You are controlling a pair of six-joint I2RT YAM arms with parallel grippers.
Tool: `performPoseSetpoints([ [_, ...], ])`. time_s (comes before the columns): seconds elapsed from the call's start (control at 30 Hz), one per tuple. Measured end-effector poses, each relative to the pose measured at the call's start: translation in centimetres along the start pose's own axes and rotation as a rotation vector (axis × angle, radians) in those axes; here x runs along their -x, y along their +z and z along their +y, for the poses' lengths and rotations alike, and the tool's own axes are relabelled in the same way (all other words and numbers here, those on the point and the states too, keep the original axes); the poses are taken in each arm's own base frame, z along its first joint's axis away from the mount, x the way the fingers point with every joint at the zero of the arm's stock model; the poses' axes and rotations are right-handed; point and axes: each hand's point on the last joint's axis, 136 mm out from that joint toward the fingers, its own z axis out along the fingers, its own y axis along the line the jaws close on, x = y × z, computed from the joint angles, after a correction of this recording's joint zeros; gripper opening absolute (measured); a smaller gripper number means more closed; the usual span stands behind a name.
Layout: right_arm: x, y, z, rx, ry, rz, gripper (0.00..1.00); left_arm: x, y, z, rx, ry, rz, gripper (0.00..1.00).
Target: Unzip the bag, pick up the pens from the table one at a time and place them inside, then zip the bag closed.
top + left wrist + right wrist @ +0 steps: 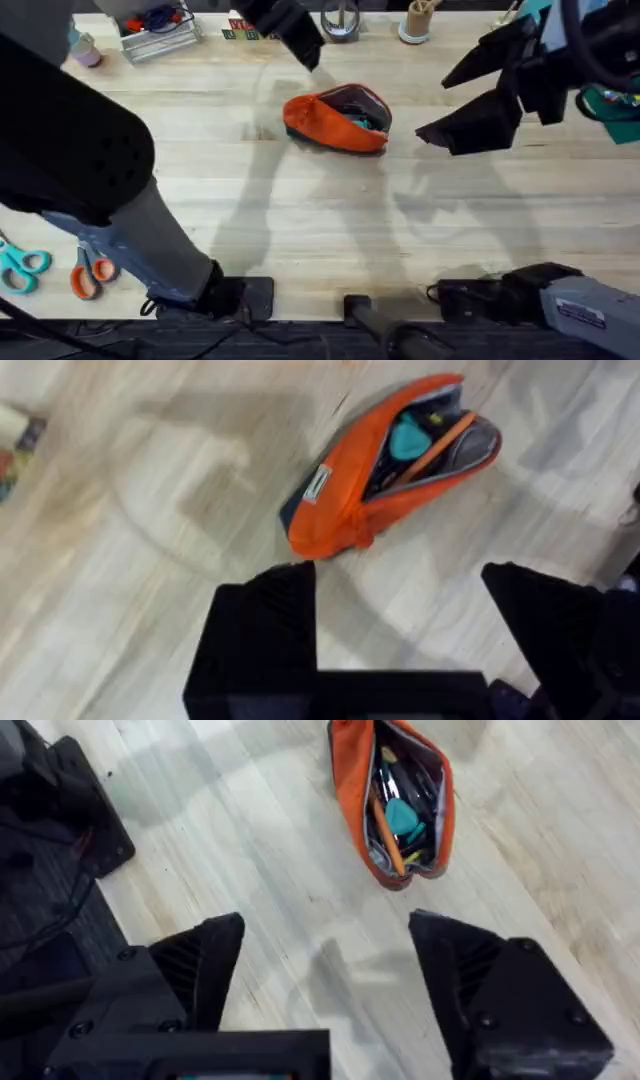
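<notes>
Raised high, the left gripper [398, 630] hangs with jaws apart, the bag [395, 460] unzipped beyond them; the right gripper [325, 985] hovers likewise agape.

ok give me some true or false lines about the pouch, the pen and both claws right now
1. The orange pencil pouch lies unzipped on the table. True.
2. An orange pen is inside the pouch. True.
3. The left claw is shut on the pouch's pull tab. False: its fingers stand apart and hold nothing, clear of the pouch.
4. The right claw is open and empty. True.
5. The orange-handled scissors are inside the pouch. False: they lie on the table near the left arm's base, beside a teal-handled pair.
6. The pouch is zipped closed. False: its mouth gapes, showing the contents.
</notes>
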Motion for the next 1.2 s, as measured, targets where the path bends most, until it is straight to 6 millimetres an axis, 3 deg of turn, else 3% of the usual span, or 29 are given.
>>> performPoseSetpoints([
  [0.2, 0.0, 0.0, 0.0, 0.0, 0.0, 0.0, 0.997, -1.4, -0.8, 1.6, 0.013, -0.062, -0.001, 0.999],
  [0.4, 0.0, 0.0, 0.0, 0.0, 0.0, 0.0, 0.998, -3.6, -0.6, 1.3, 0.001, -0.102, 0.016, 0.999],
  [0.57, 0.0, 0.0, 0.0, 0.0, 0.0, 0.0, 0.997, -6.2, -0.7, 1.3, 0.023, -0.144, 0.003, 0.998],
  [0.83, -0.2, 0.6, -0.3, 0.011, 0.013, 0.017, 0.998, -11.0, -2.9, 2.4, 0.084, -0.308, -0.047, 0.997],
  [1.0, -0.2, 1.0, -0.6, 0.018, 0.02, 0.027, 0.997, -13.6, -1.5, 2.4, 0.018, -0.404, -0.051, 0.997],
  [1.2, -0.2, 1.0, -0.6, 0.018, 0.02, 0.027, 0.997, -13.8, 0.3, 1.7, -0.054, -0.335, -0.09, 0.995],
])
